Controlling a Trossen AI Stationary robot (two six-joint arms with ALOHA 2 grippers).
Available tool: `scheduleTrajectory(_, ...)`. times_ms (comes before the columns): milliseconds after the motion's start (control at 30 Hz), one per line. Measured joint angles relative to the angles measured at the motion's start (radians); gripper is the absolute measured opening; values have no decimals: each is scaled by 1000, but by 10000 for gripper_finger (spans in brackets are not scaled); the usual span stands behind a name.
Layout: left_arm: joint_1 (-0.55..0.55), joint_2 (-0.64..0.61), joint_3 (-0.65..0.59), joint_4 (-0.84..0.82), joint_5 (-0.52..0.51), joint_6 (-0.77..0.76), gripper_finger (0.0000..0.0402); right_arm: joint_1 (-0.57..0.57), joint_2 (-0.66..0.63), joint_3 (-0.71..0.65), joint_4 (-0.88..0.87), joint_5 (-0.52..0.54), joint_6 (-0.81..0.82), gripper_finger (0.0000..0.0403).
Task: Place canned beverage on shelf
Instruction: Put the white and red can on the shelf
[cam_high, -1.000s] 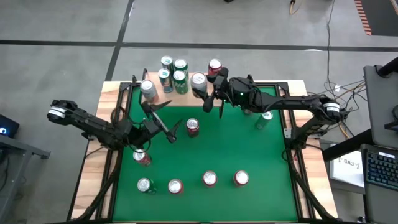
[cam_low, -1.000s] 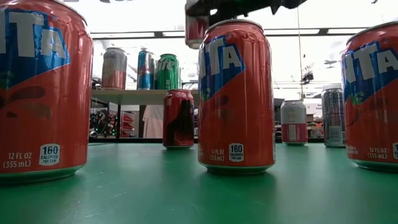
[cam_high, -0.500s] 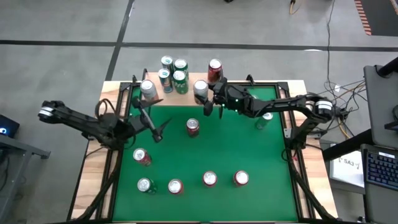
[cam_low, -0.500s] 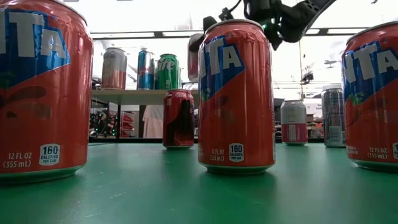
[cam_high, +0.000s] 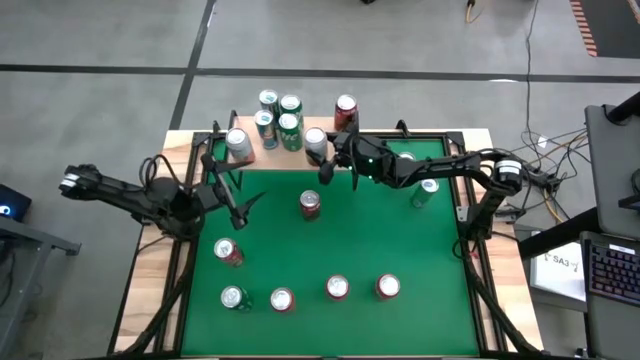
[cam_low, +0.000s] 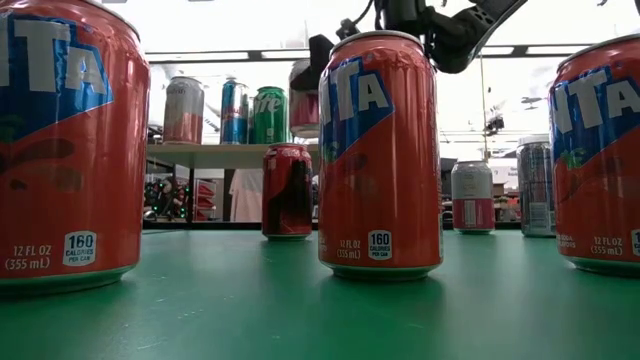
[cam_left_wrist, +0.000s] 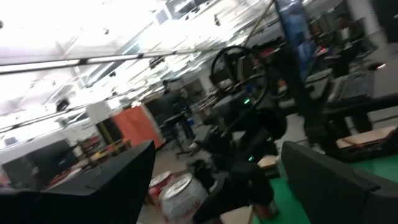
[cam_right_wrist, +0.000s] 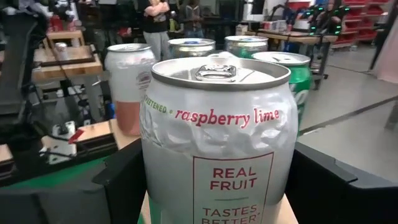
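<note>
right end effector (cam_high: 322, 155): gripping silver raspberry lime can (cam_right_wrist: 214, 143), held above shelf (cam_high: 270, 157) right part, far worktop (cam_high: 400, 240) edge
left end effector (cam_high: 232, 190): jaws spread, empty, worktop left side
shelf load: six cans

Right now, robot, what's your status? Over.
Right claw shut on raspberry lime can, at shelf edge. Left claw open, empty. Six cans already up there.
</note>
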Motion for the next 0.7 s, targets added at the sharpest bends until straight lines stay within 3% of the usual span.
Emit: scheduleTrajectory(700,0,-14,0,-30,-35,22,333,3,2,-6,-62,47,-10,293)
